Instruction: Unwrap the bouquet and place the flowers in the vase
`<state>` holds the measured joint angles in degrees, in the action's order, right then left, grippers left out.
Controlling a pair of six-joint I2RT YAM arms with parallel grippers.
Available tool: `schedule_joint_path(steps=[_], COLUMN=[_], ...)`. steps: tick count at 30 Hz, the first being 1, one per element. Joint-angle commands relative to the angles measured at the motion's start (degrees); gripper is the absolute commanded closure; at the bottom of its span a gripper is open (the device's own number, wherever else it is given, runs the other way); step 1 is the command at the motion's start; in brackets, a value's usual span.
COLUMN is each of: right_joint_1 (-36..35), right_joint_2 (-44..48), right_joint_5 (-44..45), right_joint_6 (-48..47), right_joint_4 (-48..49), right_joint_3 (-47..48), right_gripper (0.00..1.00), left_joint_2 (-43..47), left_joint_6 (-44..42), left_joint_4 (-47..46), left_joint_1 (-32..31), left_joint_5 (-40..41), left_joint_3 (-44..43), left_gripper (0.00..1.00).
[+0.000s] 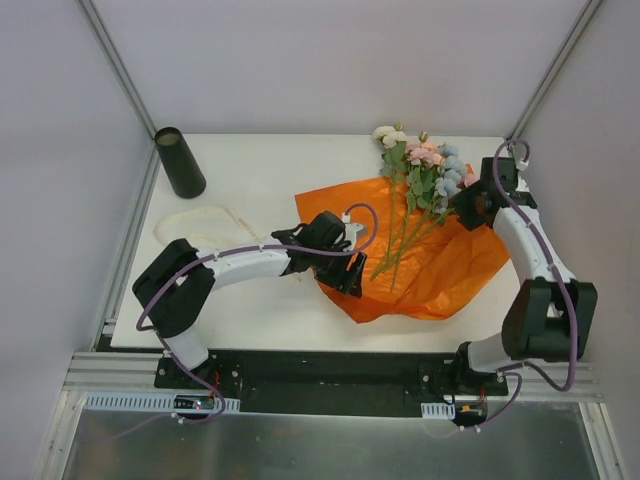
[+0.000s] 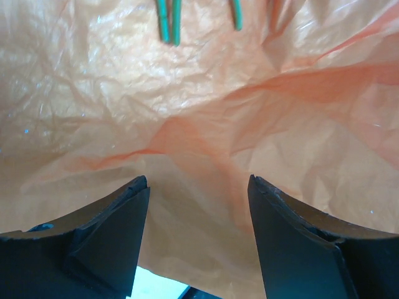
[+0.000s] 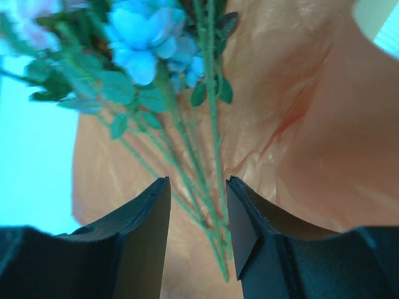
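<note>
Left gripper (image 2: 198, 184): jaws wide, empty, over orange paper (image 1: 455, 270) | Right gripper (image 3: 198, 187): half-closed, empty, in the air just right of stems (image 3: 209, 212) | Flowers (image 1: 420, 185): on paper, heads past its far edge | Vase (image 1: 180, 162): well left of paper | Risk: a loose pinch sheds stems on lifting; paper drags along.

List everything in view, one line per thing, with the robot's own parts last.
vase: one, black, standing at the table's far left corner.
orange paper: one sheet, spread open on the table's middle right.
flowers: one green-stemmed bunch, cream, pink and pale blue, lying on the paper.
ribbon: one, cream, on the table left of the paper.
table: one, white.
left gripper: black, jaws apart over the paper's near left edge.
right gripper: black, jaws apart above the paper, just right of the flower stems.
</note>
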<state>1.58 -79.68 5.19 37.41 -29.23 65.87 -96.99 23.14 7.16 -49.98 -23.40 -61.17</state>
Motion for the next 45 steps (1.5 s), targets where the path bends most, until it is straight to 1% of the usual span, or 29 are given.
schedule_joint_path(steps=[1, 4, 7, 12, 14, 17, 21, 25, 29, 34, 37, 40, 43, 45], right_joint_1=[1.57, 2.98, 3.6, 3.78, 3.95, 4.22, 5.0, 6.06, 6.5, 6.5, 6.5, 6.5, 6.33, 5.28], right_joint_2=[-9.68, -13.3, -12.87, -9.36, -8.65, -9.09, -9.88, -11.28, -11.9, -12.78, -11.64, -8.75, -4.54, -2.25], right_joint_5=[2.45, 5.26, 7.29, 10.71, 12.55, 13.53, 12.13, 10.89, 8.88, 6.94, 5.8, 3.96, 0.97, -1.75], right_joint_6=[-0.32, 0.73, 2.4, 2.41, 0.92, -2.24, -5.41, -5.33, -7.34, -8.49, -10.16, -9.99, -6.75, -5.6], right_joint_4=[1.39, -2.22, -3.46, -3.2, -1.97, -0.83, 1.72, 3.04, 6.02, 6.65, 6.21, 4.37, 5.15, 7.86], right_joint_3=[1.8, 2.43, -0.73, -6.18, -7.33, -7.59, -9.79, -11.9, -13.57, -12.26, -11.73, -9.54, -8.65, -9.0], right_gripper=[0.53, 0.53, 0.53, 0.53, 0.53, 0.52, 0.51, 0.51, 0.51, 0.52, 0.52, 0.52, 0.53, 0.53], left_joint_2=[1.19, 2.85, 4.87, 3.74, 3.04, 3.04, 3.39, 3.65, 4.44, 7.77, 11.37, 16.2, 20.42, 22.19], left_joint_6=[-0.02, 1.47, 2.61, 3.49, 4.2, 4.55, 5.86, 7.36, 8.5, 6.75, 4.21, 0.52, -4.13, -7.21], left_joint_4=[-0.48, -0.48, -0.39, 1.18, 3.03, 4.09, 4.97, 5.15, 5.23, 6.02, 6.9, 8.83, 13.56, 17.26], left_joint_1=[-1.0, -1.0, -1.0, -1.09, -1.0, -1.09, -1.09, -1.09, -1.09, -0.91, -0.91, -0.91, -0.74, -0.39], left_joint_5=[4.49, 10.98, 17.4, 21.19, 24.52, 27.26, 28.49, 29.55, 29.11, 30.08, 28.42, 26.21, 27.26, 28.66], left_joint_3=[2.89, 5.78, 8.43, 7.82, 7.12, 7.03, 6.85, 7.2, 6.59, 3.69, 1.15, -1.93, -5.7, -8.25], left_gripper=[0.33, 0.34, 0.33, 0.33, 0.33, 0.32, 0.32, 0.32, 0.32, 0.32, 0.32, 0.29, 0.22, 0.09])
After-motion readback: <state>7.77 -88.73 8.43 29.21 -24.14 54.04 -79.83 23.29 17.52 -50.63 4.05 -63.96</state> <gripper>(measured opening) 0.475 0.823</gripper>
